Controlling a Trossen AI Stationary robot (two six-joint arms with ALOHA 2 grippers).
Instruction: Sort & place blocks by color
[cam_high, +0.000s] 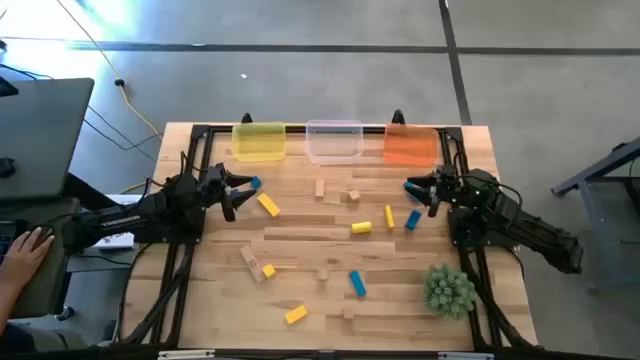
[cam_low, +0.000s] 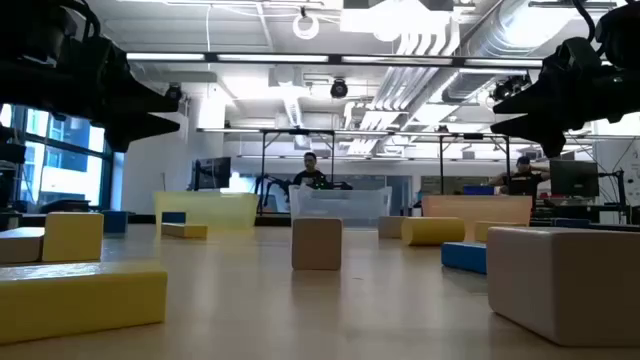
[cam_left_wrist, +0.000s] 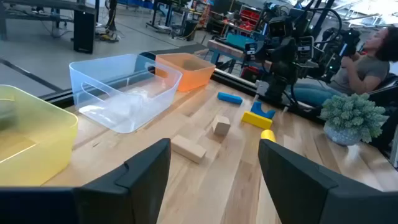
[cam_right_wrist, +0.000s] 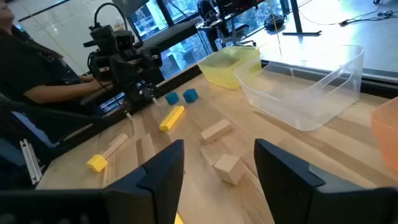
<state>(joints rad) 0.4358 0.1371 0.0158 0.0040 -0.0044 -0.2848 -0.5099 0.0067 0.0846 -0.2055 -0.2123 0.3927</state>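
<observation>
Both grippers empty, fingers spread: left gripper hovers by the small blue painted cube and yellow painted wooden bar; right gripper above the blue bar. Blocks look unsorted, I'd descend square over one block

A plain wood cube stands mid-counter. At nine o'clock lie yellow blocks; at three o'clock a big wood block and a blue block. Dark arms hang overhead at both upper corners.
</observation>
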